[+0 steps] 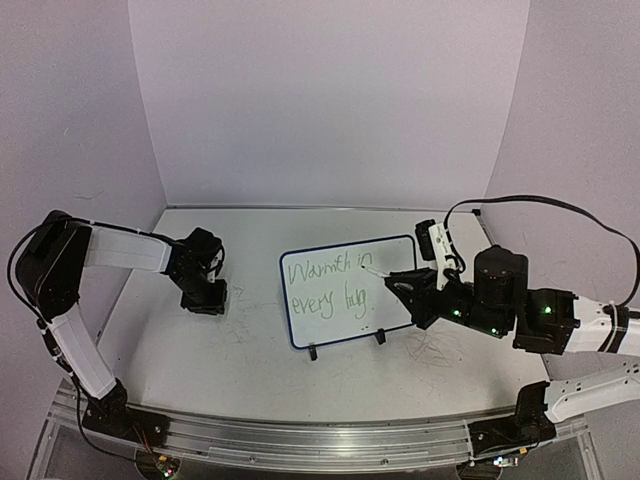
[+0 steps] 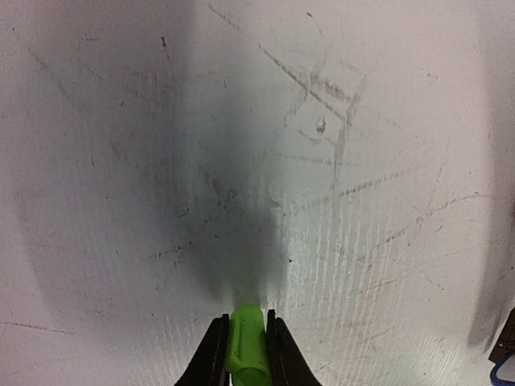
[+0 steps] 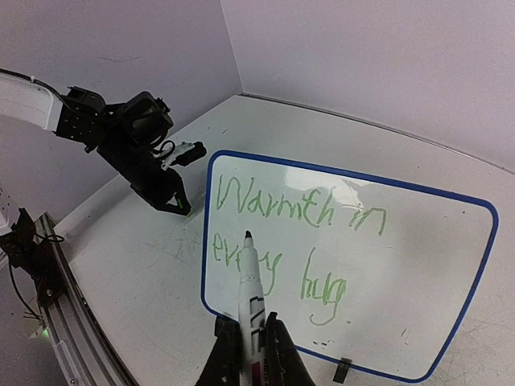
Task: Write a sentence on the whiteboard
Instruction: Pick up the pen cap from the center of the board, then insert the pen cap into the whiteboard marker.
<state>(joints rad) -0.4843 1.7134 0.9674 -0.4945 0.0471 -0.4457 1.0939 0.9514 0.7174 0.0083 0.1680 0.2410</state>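
The whiteboard (image 1: 340, 325) stands tilted on two small black feet at the table's middle, blue-rimmed. On it the sentence (image 1: 330, 285) runs in green over two lines, "Warmth in every hug" (image 3: 306, 213). My right gripper (image 1: 402, 290) is shut on a white marker (image 3: 251, 293), uncapped, whose dark tip points at the whiteboard (image 3: 426, 265); I cannot tell whether the tip touches it. My left gripper (image 1: 207, 300) hangs low over the table left of the board. Its jaws press on both sides of a green marker cap (image 2: 246, 342).
The white tabletop (image 2: 362, 201) carries faint grey scribbles and scratches. Lilac walls close the back and both sides. A metal rail (image 1: 300, 440) holding the arm bases runs along the near edge. A black cable (image 1: 560, 205) arcs above the right arm.
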